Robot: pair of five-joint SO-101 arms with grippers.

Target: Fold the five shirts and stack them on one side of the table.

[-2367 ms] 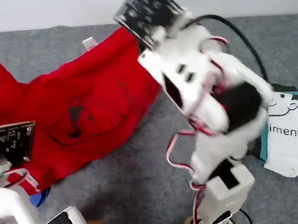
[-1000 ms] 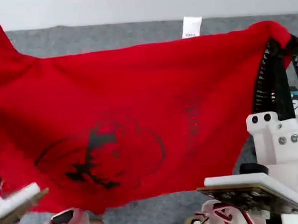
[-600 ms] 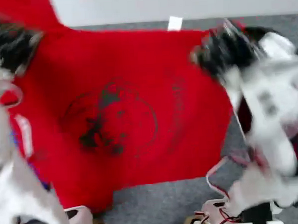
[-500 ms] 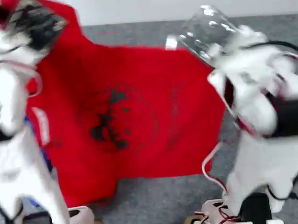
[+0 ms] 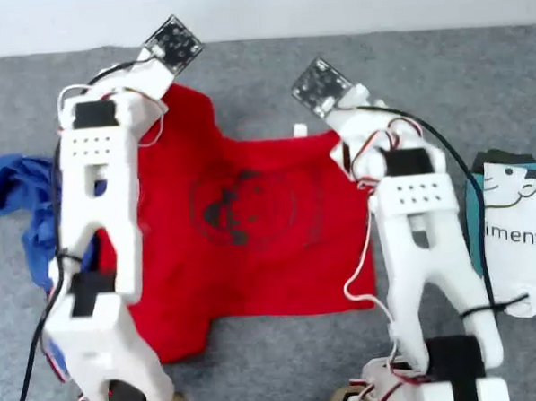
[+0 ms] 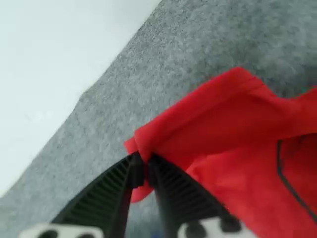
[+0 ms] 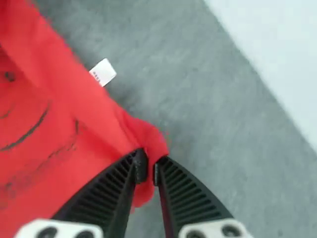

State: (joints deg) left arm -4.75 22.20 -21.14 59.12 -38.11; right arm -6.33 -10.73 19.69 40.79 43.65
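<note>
A red shirt (image 5: 251, 228) with a dark round print hangs spread over the grey table between the two arms. My left gripper (image 6: 142, 166) is shut on a fold at the shirt's (image 6: 237, 124) far left edge, well above the table. My right gripper (image 7: 147, 166) is shut on the shirt's (image 7: 44, 124) far right corner, beside its white label (image 7: 103, 72). A crumpled blue shirt (image 5: 21, 200) lies at the left behind the left arm (image 5: 98, 218). A folded white and teal shirt (image 5: 522, 241) rests at the right edge.
The right arm (image 5: 418, 237) stands between the red shirt and the folded white one. Bare grey table (image 5: 478, 82) stretches along the far side up to a pale wall. Both arm bases sit at the near edge.
Both arms have swung from up near the camera to the far side and lowered. The red shirt, held up stretched before, is now lower, its far edge still held off the table.
</note>
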